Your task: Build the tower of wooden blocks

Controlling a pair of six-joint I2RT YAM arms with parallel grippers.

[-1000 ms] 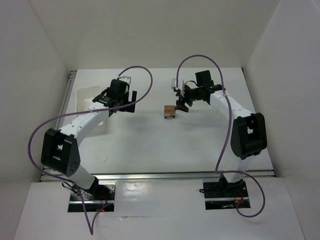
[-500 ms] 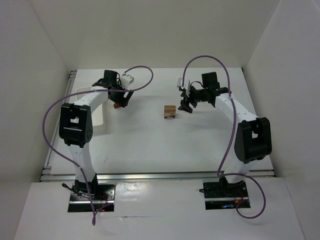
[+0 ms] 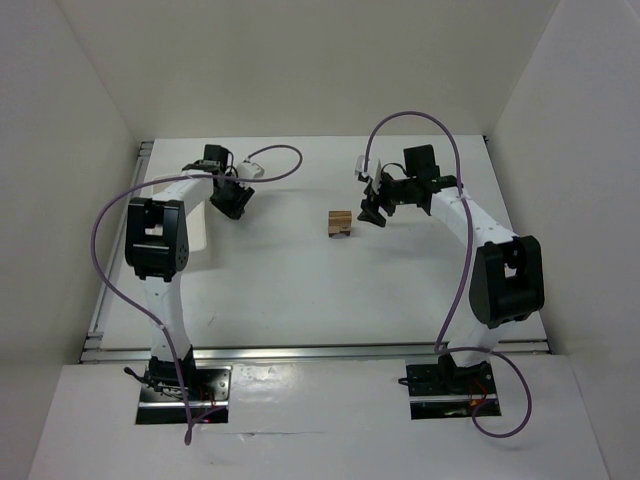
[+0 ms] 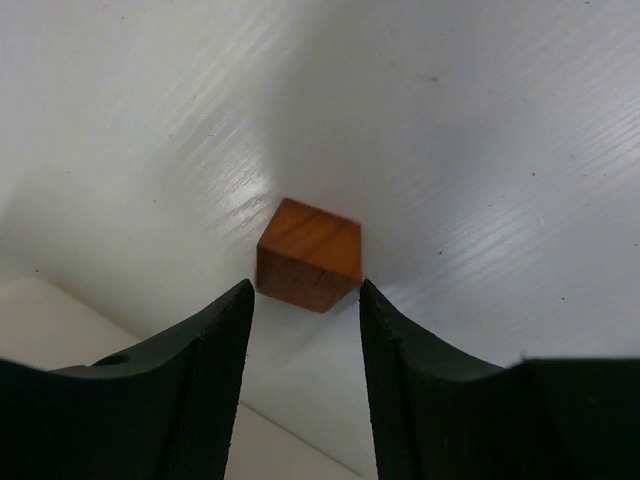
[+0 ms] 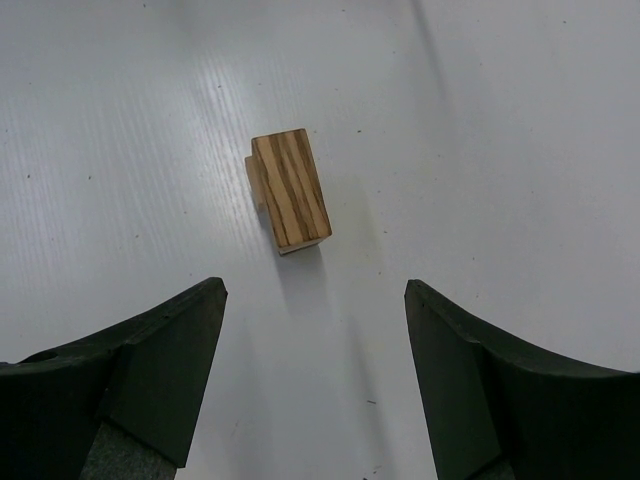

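Wood block tower [image 3: 341,224] stands near the middle of the white table [image 3: 300,290] as a short stack, a pale striped block on top of a darker piece. From the right wrist only that striped top and a sliver of the piece beneath it show. The right gripper [image 5: 315,290] hovers just beside the stack on its right, its fingers spread wide with nothing between them. Off to the left, well apart from the stack, the left gripper [image 4: 305,295] points down by a white tray [image 3: 195,240]. An orange-brown block [image 4: 310,255] sits right at its fingertips, which stand about a block's width apart. Whether they pinch it cannot be told. Purple cables [image 3: 410,113] loop over both arms, and plain white walls [image 3: 300,60] close in the table. Nothing lies between the stack and either gripper. No lettering or label is readable anywhere.
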